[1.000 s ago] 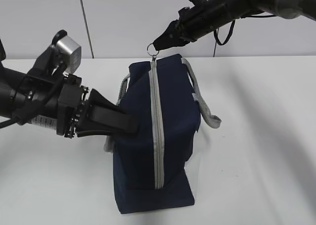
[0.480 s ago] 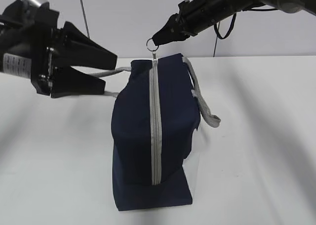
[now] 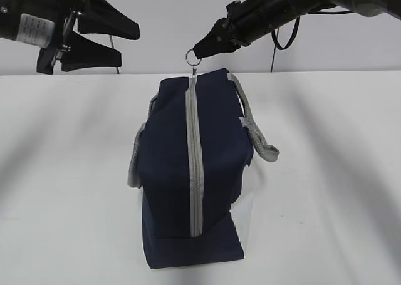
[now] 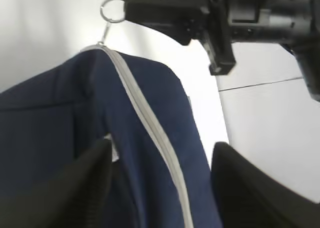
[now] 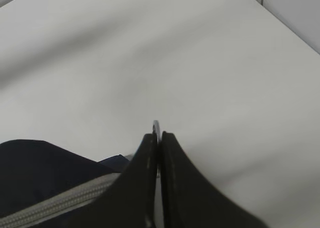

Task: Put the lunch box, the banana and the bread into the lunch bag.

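Note:
The navy lunch bag (image 3: 169,147) stands on the white table with its grey zipper strip (image 3: 195,160) shut along the top. My right gripper (image 3: 202,49) is shut on the metal ring pull (image 3: 192,57) at the bag's far end, and the ring (image 5: 156,125) shows pinched between its fingers. Up at the top left, clear of the bag, my left gripper (image 3: 130,46) hangs open and holds nothing. In the left wrist view the bag (image 4: 50,118) lies below those open jaws. The lunch box, the banana and the bread are out of view.
Two grey webbing handles droop down the bag's sides, one on the right (image 3: 254,131) and one on the left (image 3: 135,166). Bare white table (image 3: 326,172) lies on both sides of the bag, and a white wall stands behind it.
My left gripper rose from the bag's left side to the top left, opened and let go of the left handle, which fell back against the bag. The right gripper stayed on the ring pull.

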